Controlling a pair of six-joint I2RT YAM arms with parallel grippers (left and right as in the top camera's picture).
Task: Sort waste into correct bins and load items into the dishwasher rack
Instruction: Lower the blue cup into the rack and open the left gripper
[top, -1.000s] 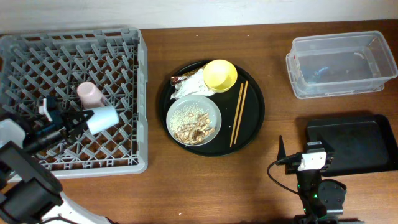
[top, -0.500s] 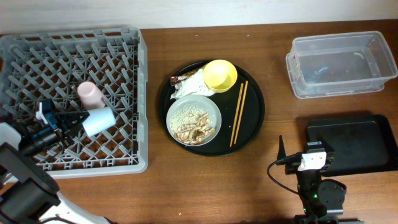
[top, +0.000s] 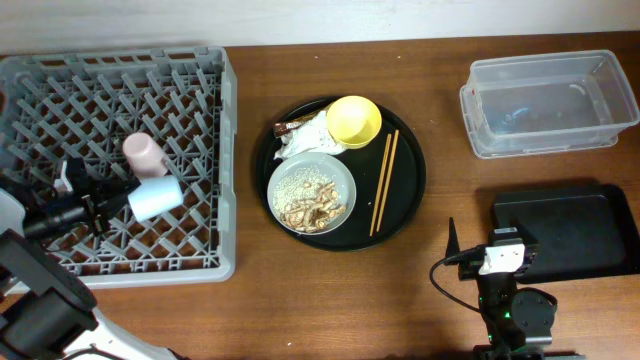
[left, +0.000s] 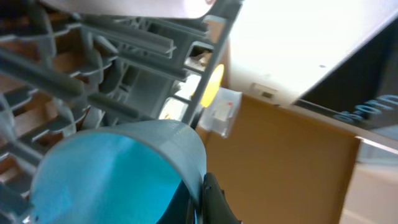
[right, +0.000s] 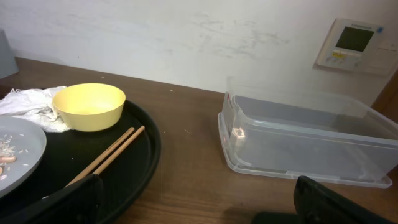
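Dominating the table's left side, the dishwasher rack (top: 110, 80) is where all the action is found. Over the last second the light blue cup (top: 153, 198) has been drawn a little leftward and lower across the pegs. It is now seen lying on its side in the rack, just below the pink cup (top: 143, 153), which is already seated there. The left gripper (top: 118, 203) is clamped on the blue cup's rim, its jaws closed tight, so the cup has not been released yet; a release is judged to be the next call.

At centre, the large round black tray (top: 405, 200) has been left untouched. Far right, the clear tub (top: 548, 145) and the shallow black tray (top: 565, 232) are waiting for waste. The right gripper (right: 198, 186) is parked beside the black tray, jaws spread wide, nothing held.

Still to be handled on the round tray:
- The grey-green dish (top: 346, 178), covered with rice and scraps (top: 300, 183)
- The yellow bowl (top: 353, 121)
- The chopsticks (top: 385, 180)
- The crumpled napkin (top: 305, 138)
- The small brown wrapper (top: 288, 127)

With two cups in the rack, most of the job is reckoned to remain.
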